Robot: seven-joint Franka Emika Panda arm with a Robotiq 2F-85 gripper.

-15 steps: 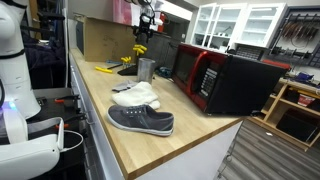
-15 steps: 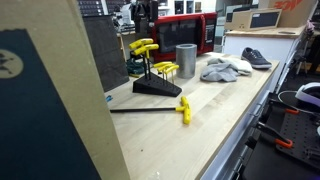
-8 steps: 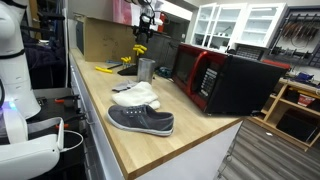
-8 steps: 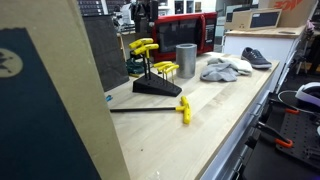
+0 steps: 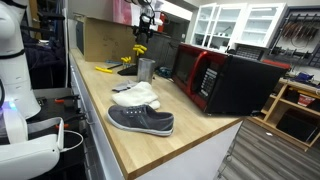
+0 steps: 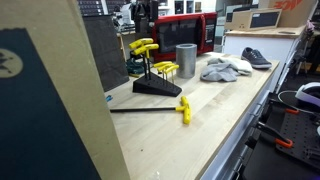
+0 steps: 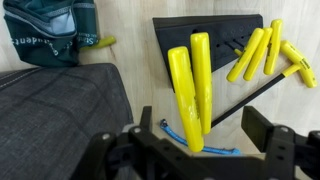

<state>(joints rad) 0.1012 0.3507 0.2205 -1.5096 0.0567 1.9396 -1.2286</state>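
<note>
My gripper is open and empty, its two black fingers standing wide apart. It hangs above a black stand that holds several yellow T-handle hex keys. The two largest yellow handles lie between the jaws in the wrist view, well below them. In both exterior views the gripper is high over the stand at the far end of the wooden bench. A thin blue cable lies on the wood under the handle tips.
A metal cup stands beside the stand. A loose yellow hex key lies in front of it. A white cloth, a grey shoe, a red and black microwave and a cardboard box are on the bench. A teal bag and grey fabric lie nearby.
</note>
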